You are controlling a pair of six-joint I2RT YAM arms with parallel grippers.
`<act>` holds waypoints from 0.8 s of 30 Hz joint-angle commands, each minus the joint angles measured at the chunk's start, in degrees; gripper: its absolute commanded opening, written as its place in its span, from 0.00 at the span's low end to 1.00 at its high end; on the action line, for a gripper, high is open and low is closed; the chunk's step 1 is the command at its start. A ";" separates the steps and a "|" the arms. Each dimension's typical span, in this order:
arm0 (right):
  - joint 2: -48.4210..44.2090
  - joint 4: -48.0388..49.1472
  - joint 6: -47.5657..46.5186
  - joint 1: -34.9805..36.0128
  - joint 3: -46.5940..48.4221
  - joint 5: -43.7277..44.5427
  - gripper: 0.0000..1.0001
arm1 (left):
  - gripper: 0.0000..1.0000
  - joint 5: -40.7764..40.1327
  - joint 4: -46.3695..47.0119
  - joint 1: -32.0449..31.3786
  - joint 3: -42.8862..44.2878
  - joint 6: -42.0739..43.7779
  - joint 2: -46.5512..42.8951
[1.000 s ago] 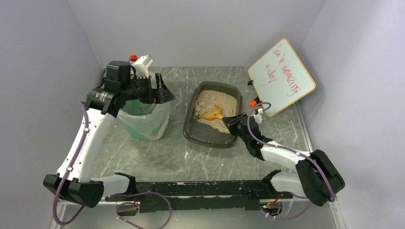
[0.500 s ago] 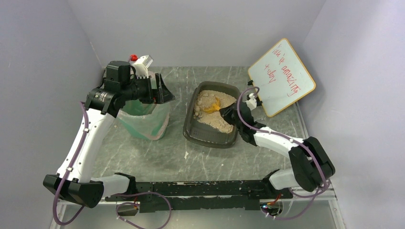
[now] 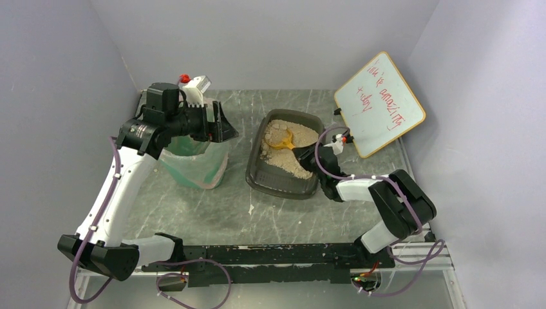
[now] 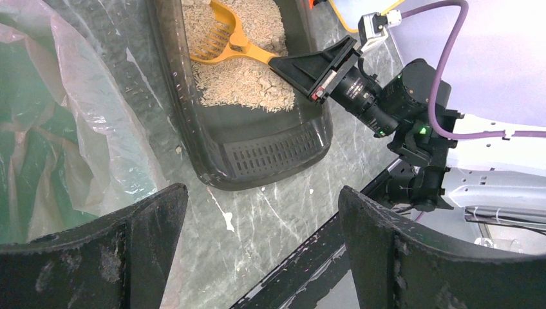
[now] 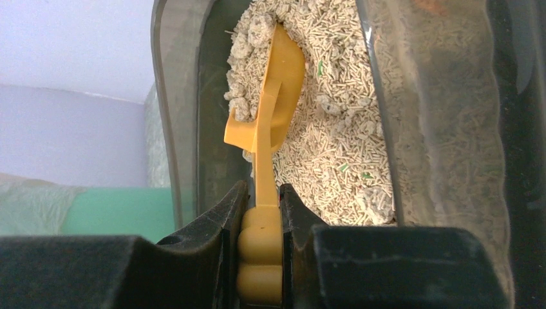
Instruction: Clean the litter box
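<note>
Right gripper (image 3: 308,154): clamped on scoop (image 3: 284,138) handle. Scoop head: in litter, far end of litter box (image 3: 273,185), mid-table, right of bin (image 3: 193,168). Left gripper (image 3: 222,123): jaws wide, empty, above bin. Whiteboard (image 3: 380,103): far right.

I have the left arm stretched toward the table's (image 3: 212,206) far left corner, wrist bent level, left gripper (image 3: 222,123) spread wide. The right arm folds sharply near the right edge, right gripper (image 5: 261,193) clamped on the orange scoop's (image 5: 281,84) handle.

The whiteboard (image 3: 380,103) bears red handwriting with "amazing" legible; the rest is too small to read.
</note>
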 commanded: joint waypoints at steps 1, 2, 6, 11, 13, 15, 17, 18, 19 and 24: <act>1.81 4.92 -2.19 0.02 -5.67 -3.32 0.00 | 0.92 0.77 0.96 -0.39 0.80 1.88 -1.13; 1.58 7.22 -2.42 -0.11 -6.96 -3.87 0.00 | 0.92 0.70 0.96 -0.41 0.79 1.93 -1.21; 0.43 14.98 -2.44 -0.67 -11.28 -5.05 0.00 | 0.92 0.61 1.05 -0.50 0.41 2.02 -1.31; -1.39 17.40 -1.98 -0.99 -13.89 -5.31 0.00 | 0.92 0.93 1.60 -0.56 0.00 1.47 -1.27; -2.03 17.33 -1.81 -1.10 -14.40 -5.37 0.00 | 0.91 0.89 1.67 -0.58 0.09 1.25 -1.40; -2.91 16.87 -1.71 -1.21 -14.95 -5.30 0.00 | 0.91 0.70 1.44 -0.58 0.22 1.35 -1.44; -4.29 16.23 -1.56 -1.29 -15.63 -4.84 0.00 | 0.91 0.53 1.33 -0.59 0.27 1.43 -1.48; -5.04 16.17 -1.46 -1.34 -16.07 -4.71 0.00 | 0.91 0.45 1.27 -0.65 0.19 1.44 -1.48; -5.85 16.21 -1.33 -1.49 -16.57 -4.67 0.00 | 0.91 0.38 1.31 -0.67 0.06 1.45 -1.56; -11.41 13.16 -1.42 -1.81 -17.79 -4.00 0.00 | 0.91 0.33 1.64 -0.67 -0.41 1.07 -1.66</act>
